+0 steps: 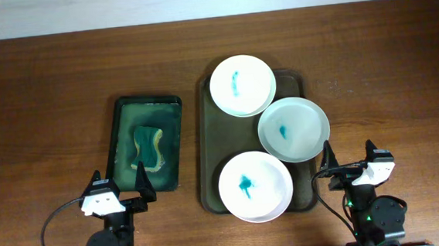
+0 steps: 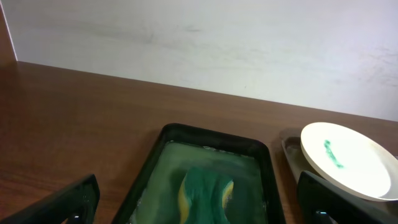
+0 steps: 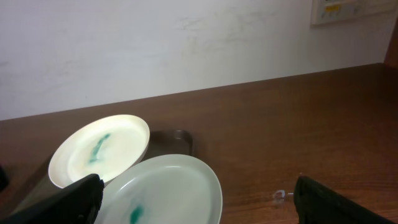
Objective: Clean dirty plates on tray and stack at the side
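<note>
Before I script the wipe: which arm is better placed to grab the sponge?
Left. The left arm has its jaws open facing the green tray holding the sponge; the right arm sits to the right of the plate tray.

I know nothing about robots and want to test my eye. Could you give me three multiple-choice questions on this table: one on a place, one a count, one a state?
1. Where does the sponge lie?
A. On a plate
B. In the small green tray
C. On the wooden tabletop

2. How many plates carry a teal smear?
A. One
B. Two
C. Three

3. How do the left gripper and right gripper stand?
A. Both open, holding nothing
B. Left shut on the sponge
C. Right shut on a plate

Answers
1 B: the sponge sits inside that tray's rim.
2 C: the far plate, middle plate and near plate on the large tray each show a smear.
3 A: both pairs of fingers are spread, nothing between them.
</note>
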{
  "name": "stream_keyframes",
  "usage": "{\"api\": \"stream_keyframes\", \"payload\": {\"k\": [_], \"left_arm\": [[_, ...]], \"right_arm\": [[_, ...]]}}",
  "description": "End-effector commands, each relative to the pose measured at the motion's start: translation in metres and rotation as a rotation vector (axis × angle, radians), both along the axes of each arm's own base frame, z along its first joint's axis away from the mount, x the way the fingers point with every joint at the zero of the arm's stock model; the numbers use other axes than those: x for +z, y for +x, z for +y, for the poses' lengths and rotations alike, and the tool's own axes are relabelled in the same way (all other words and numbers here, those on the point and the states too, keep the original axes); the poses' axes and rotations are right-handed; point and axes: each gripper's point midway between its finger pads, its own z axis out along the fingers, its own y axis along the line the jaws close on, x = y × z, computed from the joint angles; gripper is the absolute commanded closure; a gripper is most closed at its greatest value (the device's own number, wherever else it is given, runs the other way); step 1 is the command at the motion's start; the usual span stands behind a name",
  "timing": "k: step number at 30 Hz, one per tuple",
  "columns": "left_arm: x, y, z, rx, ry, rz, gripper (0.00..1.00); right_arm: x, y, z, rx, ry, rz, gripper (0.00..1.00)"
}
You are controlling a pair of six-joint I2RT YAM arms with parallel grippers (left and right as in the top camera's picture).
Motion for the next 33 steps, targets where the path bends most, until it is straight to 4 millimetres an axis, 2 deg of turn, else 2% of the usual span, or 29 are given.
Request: {"api": "stream_keyframes", "payload": {"k": [1, 26, 29, 31, 33], "left_arm": [[-0.001, 0.000, 0.003, 0.016, 0.010, 0.000, 0.01], [0.000, 0.000, 0.003, 0.017, 0.010, -0.005, 0.01], [0.001, 0.000, -0.002, -0.015, 0.007, -0.008, 0.01], [0.002, 0.000, -0.002, -0.015, 0.007, -0.012, 0.01], [0.014, 0.001, -0.012, -0.074, 0.003, -0.060, 0.01]], "right_arm": [[-0.004, 0.000, -0.004, -0.020, 0.002, 0.006, 0.02], [-0.003, 0.000, -0.004, -0.020, 0.003, 0.004, 0.02], [0.000, 0.000, 0.010, 0.063, 0.009, -0.008, 0.02], [0.009, -0.001, 0.032, 0.192, 0.015, -0.044, 0.02], [0.027, -0.005, 0.047, 0.278, 0.012, -0.101, 0.02]]}}
